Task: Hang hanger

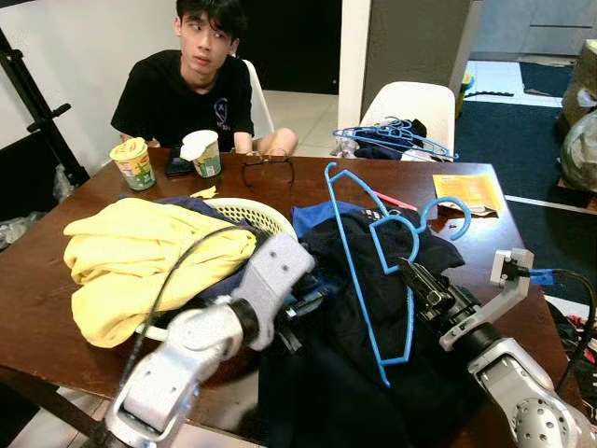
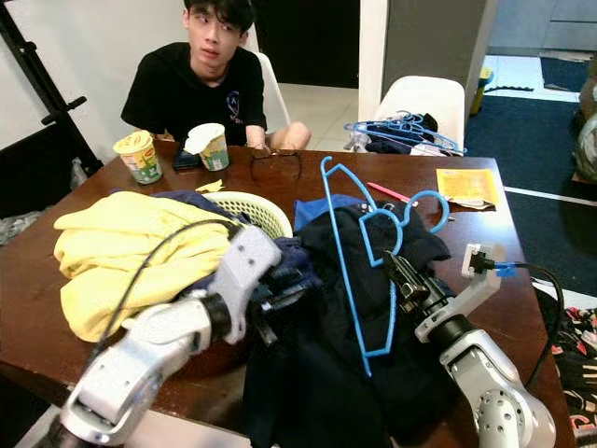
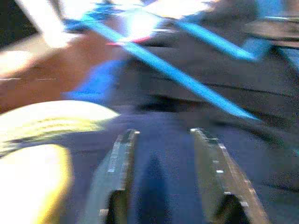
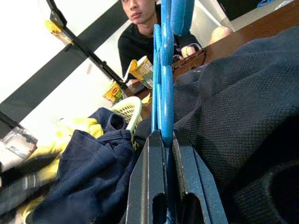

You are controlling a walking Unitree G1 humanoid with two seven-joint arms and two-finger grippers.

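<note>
Nearest the camera, the two silver arms reached over the near edge of the brown wooden tabletop (image 1: 522, 243) into a heap of clothes. The right gripper (image 1: 411, 274) had its black fingers clamped on a shoulder arm of a blue plastic hanger (image 1: 368, 271), which stood tilted over a dark navy garment (image 1: 373, 336) near the near right corner, hook toward the far edge. The left gripper (image 3: 163, 182) hovered with its fingers apart over dark blue cloth (image 4: 88, 177) beside a white woven plastic basket (image 1: 252, 213) near the tabletop's middle. A yellow garment (image 1: 140, 261) lay draped over the basket toward the left edge. At the far edge stood two yellow-and-green paper cups (image 1: 133, 161), with a pair of dark-framed glasses (image 1: 268, 166) beside them, and a person in a black shirt (image 1: 187, 98) sat behind. More blue hangers (image 1: 396, 138) were piled on a white chair (image 1: 420, 103) past the far right corner.
</note>
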